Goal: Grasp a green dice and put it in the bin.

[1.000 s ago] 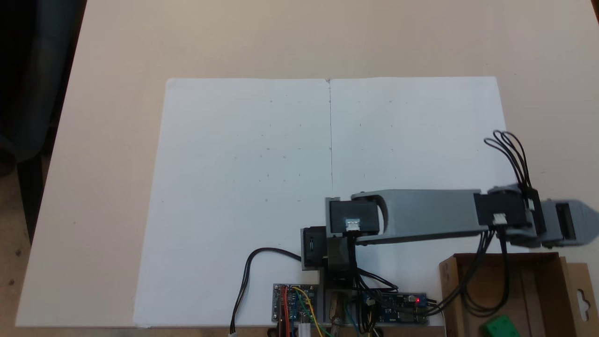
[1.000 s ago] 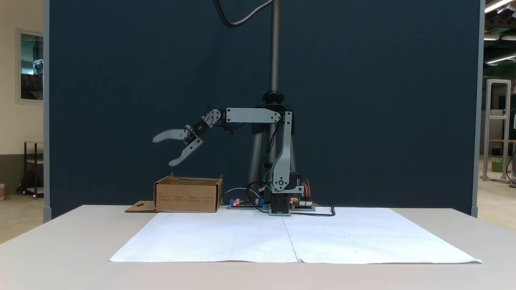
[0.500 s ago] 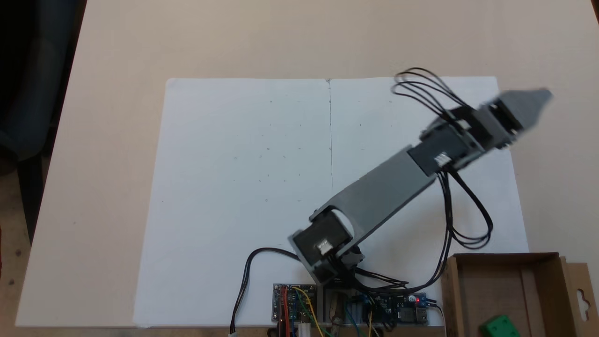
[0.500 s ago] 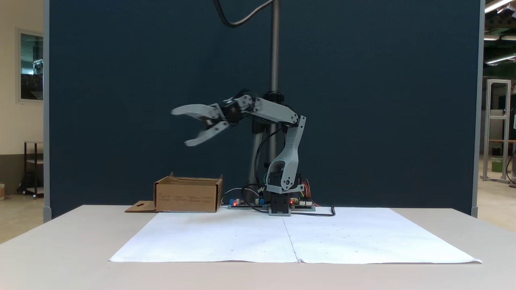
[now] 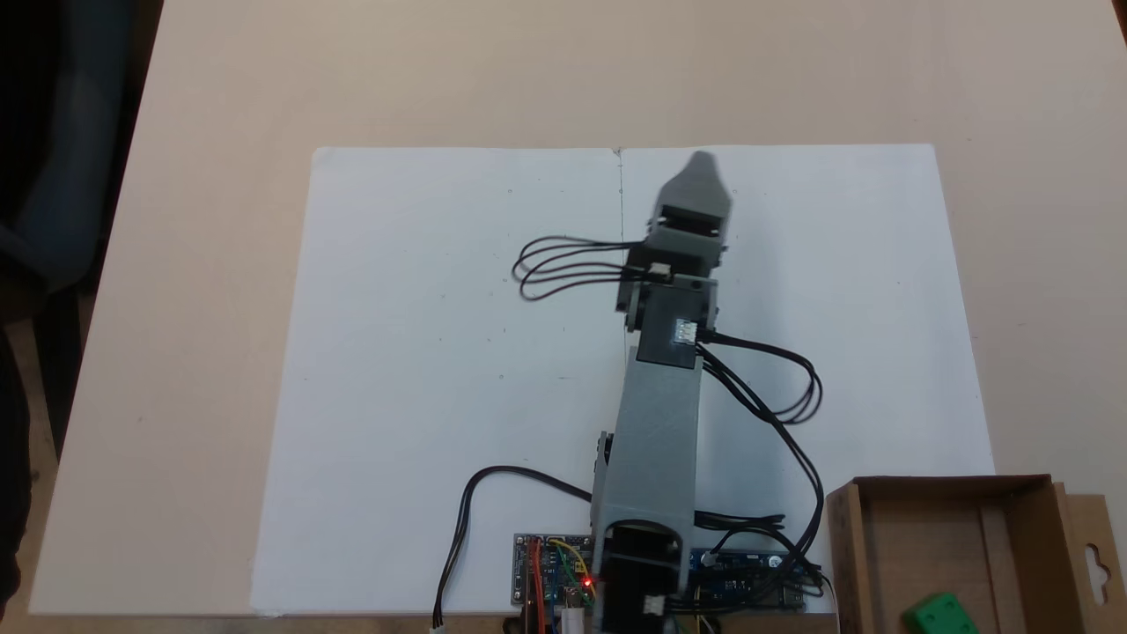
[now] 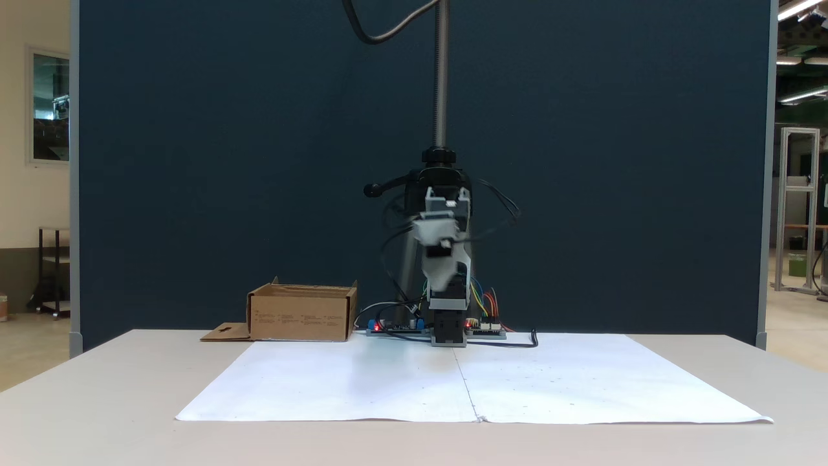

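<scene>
Green dice (image 5: 940,615) lies inside the bin (image 5: 1048,537), on its floor near the wall closest to the camera's bottom edge in the fixed view from above. It rests free, nothing touching it. By that, the placing looks done.

Bin sits on the desk (image 5: 220,264) just beside the corner of the white paper sheet (image 5: 440,352), with its slotted side flap (image 5: 1094,555) folded out on the far side from the arm's base.

Claw (image 5: 700,167) is well away from the bin, raised above the part of the sheet far from the arm's base, just beside the paper's centre seam. Both jaws stack one behind the other from above, and the front fixed view is blurred: cannot tell how far apart they stand. No dice seen in it.

Left to do, as judged: nothing with the dice; arm only needs to settle at rest.
</scene>
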Controlling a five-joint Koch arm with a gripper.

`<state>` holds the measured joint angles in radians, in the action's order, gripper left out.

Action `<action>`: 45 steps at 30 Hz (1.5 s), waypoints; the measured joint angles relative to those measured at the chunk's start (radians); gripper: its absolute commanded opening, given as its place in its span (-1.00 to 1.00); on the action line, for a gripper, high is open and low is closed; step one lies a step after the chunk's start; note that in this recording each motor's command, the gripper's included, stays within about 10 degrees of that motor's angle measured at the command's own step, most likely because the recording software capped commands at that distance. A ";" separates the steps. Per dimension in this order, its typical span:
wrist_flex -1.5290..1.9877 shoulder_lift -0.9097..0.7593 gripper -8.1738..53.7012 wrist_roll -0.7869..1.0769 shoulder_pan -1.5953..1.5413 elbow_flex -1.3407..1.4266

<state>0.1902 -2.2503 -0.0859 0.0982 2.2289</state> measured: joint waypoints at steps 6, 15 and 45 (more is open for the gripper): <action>-0.213 -0.005 0.67 0.000 -0.092 0.215; -0.509 -0.005 0.67 0.000 -0.095 0.419; -1.292 -0.006 0.68 0.008 -0.091 0.827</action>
<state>-1.1014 -2.2565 -0.0782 0.0077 3.0557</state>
